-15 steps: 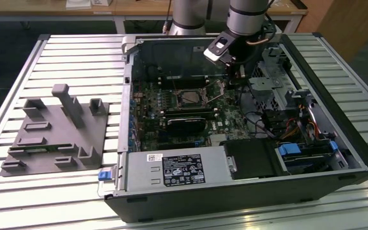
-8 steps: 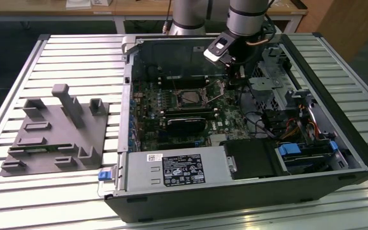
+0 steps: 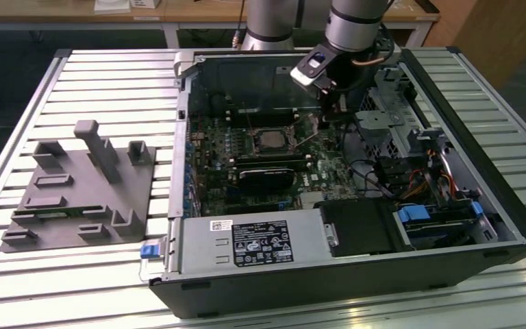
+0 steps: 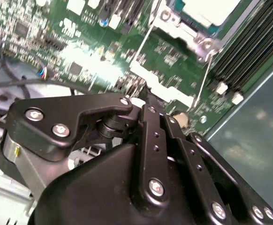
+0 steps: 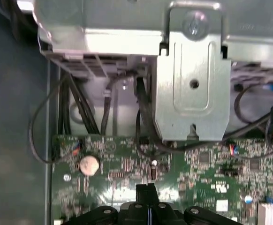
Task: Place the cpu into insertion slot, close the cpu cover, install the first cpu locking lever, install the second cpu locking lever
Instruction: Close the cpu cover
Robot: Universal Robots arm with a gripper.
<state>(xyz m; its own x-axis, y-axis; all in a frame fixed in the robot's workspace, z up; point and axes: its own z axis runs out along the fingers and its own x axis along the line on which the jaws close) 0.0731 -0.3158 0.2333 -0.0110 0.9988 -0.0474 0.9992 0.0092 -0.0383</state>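
Silvery-tan and flat, the small square cpu (image 4: 207,9) lies in the shiny-rimmed square insertion slot (image 3: 286,140) on the green motherboard (image 3: 210,140), with the thin silvery cpu cover frame (image 4: 176,27) standing open beside it. In the second wrist view a thin silver wire lever (image 4: 200,79) runs slanting from the socket's corner toward the arm's black gripper (image 3: 327,118). In the exterior view the gripper hangs inside the open black computer case (image 3: 336,288), just beside the slot on the exterior view's right and low over the board. In the first wrist view its black fingertips (image 5: 146,190) sit pressed together, narrow, and nothing is pinched between them. A round silver coin battery (image 5: 88,164) and a folded grey sheet-metal bracket (image 5: 193,84) lie ahead of them. Long black memory sticks (image 4: 254,42) flank the socket. The case rests on a slatted aluminium table (image 3: 107,75), with a grey moulded fixture block (image 3: 80,185) well apart at the exterior view's left.
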